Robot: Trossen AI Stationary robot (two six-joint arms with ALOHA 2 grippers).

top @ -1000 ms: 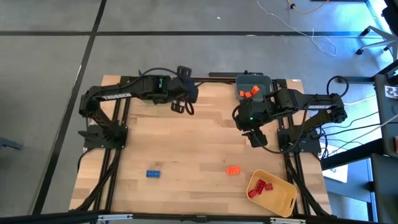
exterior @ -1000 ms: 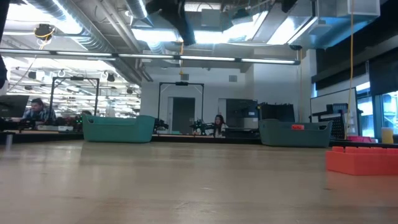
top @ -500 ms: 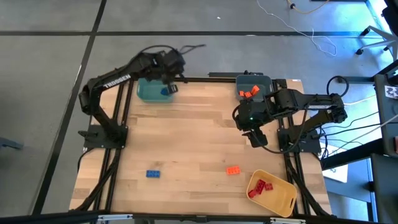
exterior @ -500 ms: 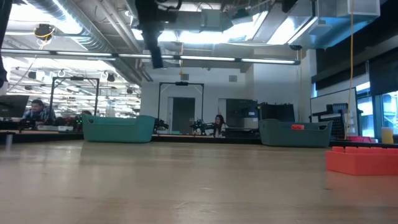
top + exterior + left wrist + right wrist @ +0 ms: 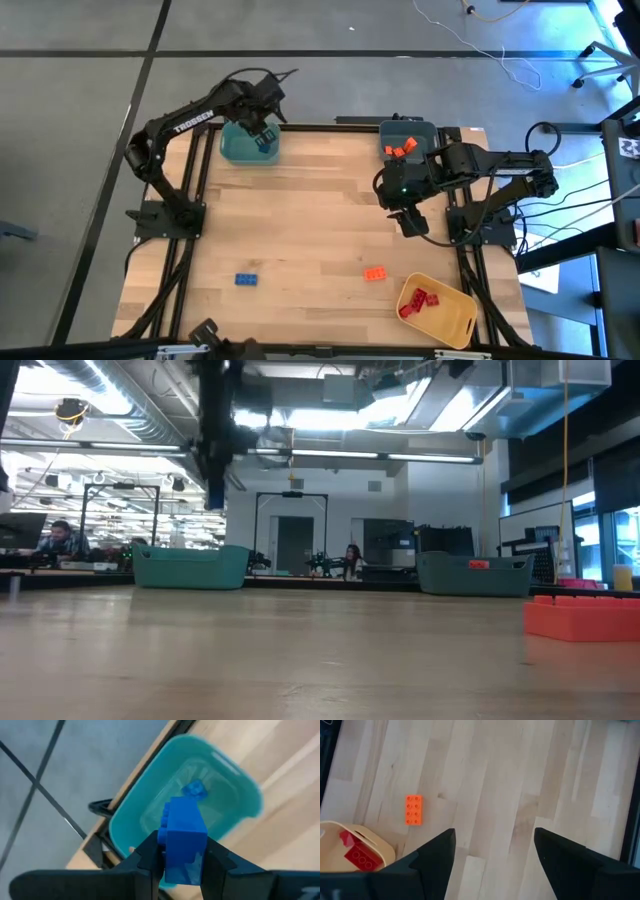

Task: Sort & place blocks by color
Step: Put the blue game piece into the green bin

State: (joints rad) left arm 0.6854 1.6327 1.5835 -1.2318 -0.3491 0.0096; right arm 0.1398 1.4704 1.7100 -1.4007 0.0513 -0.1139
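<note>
My left gripper hangs over the teal bin at the table's far left, shut on a blue brick. Another small blue brick lies on the bin's floor. My right gripper hovers open above bare wood at the right, with nothing between its fingers. A blue brick and an orange brick lie flat on the table toward the near edge. In the right wrist view the orange brick lies beside the yellow bin. My left gripper pinches the blue brick by two opposite sides between its two fingers. The fingers come from above, slanting down. The brick is lifted clear and hangs above the teal bin's opening.
A grey-blue bin with orange bricks stands at the far right. The yellow bin with red bricks sits at the near right. Bare wood spans the table's middle. People sit in the room behind.
My left gripper has swung along the far edge toward the table's left, sunk a little and rolled its wrist, carrying the blue brick from the far middle to above the teal bin. It has stayed shut on the brick.
</note>
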